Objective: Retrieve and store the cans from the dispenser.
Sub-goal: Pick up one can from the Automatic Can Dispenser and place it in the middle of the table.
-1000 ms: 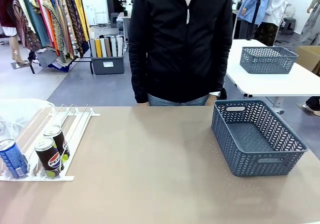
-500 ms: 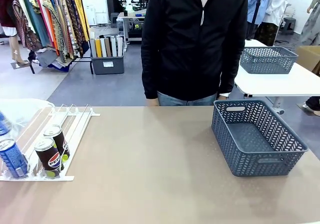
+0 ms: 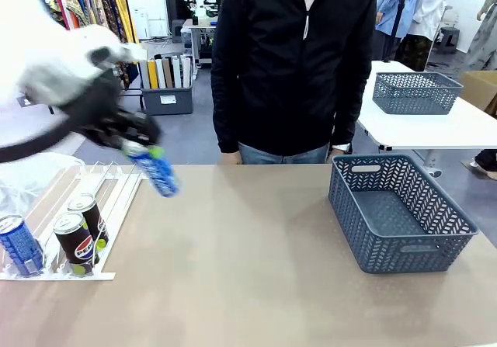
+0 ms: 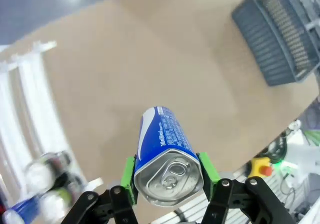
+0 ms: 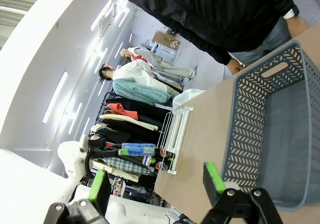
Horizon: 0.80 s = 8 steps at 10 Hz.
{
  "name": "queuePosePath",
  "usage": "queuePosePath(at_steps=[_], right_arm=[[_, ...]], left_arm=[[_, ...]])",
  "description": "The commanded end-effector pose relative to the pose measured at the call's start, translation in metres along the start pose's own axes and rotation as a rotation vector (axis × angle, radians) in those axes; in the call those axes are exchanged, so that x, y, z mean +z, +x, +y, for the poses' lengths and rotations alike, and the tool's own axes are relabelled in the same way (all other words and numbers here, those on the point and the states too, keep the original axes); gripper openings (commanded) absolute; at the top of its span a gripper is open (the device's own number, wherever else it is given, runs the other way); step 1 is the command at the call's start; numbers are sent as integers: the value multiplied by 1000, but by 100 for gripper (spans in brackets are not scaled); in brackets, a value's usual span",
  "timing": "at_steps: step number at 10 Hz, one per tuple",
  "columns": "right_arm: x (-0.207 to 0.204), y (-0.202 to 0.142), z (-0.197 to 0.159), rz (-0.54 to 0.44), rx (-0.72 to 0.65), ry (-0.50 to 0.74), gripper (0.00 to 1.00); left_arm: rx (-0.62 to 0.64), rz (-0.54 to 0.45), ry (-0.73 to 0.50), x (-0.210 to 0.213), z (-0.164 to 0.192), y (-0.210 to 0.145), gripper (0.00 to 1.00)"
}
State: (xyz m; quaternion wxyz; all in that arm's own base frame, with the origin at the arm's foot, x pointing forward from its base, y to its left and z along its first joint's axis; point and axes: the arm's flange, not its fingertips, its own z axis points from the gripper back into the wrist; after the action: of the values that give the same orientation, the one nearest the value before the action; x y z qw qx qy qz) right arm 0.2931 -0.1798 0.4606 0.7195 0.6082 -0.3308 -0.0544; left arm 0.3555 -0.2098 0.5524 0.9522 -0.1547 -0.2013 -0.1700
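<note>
The left gripper (image 4: 169, 171) is pinching one slim blue drink can (image 3: 159, 172) between its fingers (image 4: 129, 178), holding it above the table (image 3: 256, 269) beside the white railed dispenser (image 3: 124, 188). Three cans (image 3: 75, 242) are sitting there, the grey-blue lattice basket (image 3: 373, 242) is lying empty, and the right gripper (image 5: 156, 180) is waiting with fingers spread.

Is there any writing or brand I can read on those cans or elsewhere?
One word reads clearly.
On the black cans in the white rack: round red, white and blue logo, with the name PEPSI.
On the blue can in the left hand: white lettering, mostly too blurred to read.
</note>
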Motion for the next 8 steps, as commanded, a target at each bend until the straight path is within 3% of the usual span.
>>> queuePosePath(at_steps=[1,3,4,8], right_arm=[[-1,3,3,-15,2,17,100],[-1,3,3,-15,2,17,100],[-1,3,3,-15,2,17,100],[-1,3,3,-15,2,17,100]], left_arm=[[-44,72,5,-61,-43,32,0],[-121,173,47,-120,-90,29,0],[-159,169,73,-137,-104,22,0],[-248,235,122,-188,-114,-2,0]])
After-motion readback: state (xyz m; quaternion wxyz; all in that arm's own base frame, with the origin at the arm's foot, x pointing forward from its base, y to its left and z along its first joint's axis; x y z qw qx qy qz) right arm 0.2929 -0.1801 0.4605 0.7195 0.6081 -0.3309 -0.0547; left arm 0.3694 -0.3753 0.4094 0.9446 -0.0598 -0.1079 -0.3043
